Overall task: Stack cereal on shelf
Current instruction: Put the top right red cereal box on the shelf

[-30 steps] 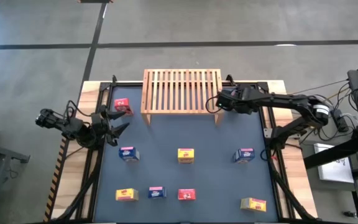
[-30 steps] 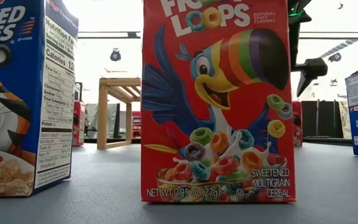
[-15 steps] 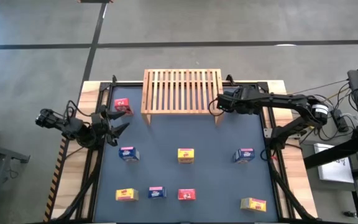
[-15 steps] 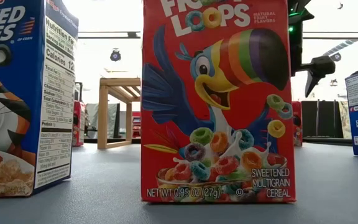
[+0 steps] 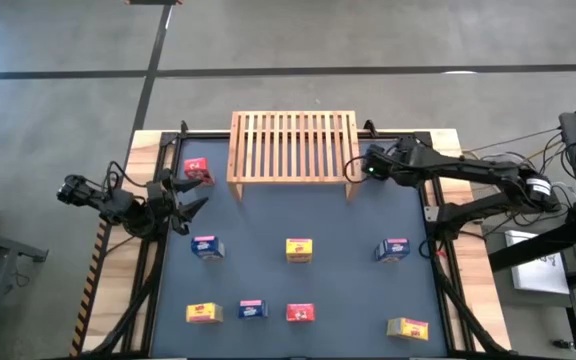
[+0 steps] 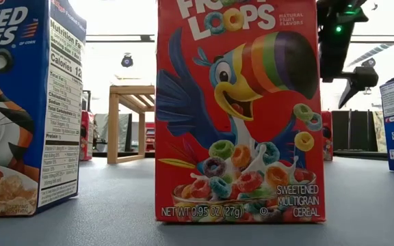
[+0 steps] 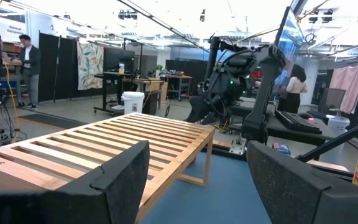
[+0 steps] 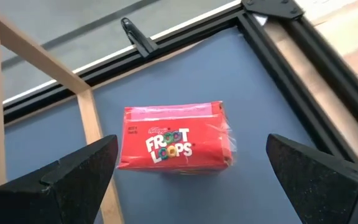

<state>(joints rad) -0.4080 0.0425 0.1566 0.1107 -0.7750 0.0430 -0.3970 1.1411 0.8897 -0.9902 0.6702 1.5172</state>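
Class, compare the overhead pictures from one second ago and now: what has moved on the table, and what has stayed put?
The right pincer has drawn back from the shelf toward the table's right side, open and empty; its wrist camera looks down on a red Froot Loops box standing beside a shelf leg. Nothing was gripped or released. The left pincer, open by the left edge, the shelf and the boxes stayed where they were.

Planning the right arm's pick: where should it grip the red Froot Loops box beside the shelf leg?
Probably from above, right gripper closing on the front and back of the Froot Loops box. It stands upright, and one narrow side sits close to the shelf leg, leaving a finger little room there.
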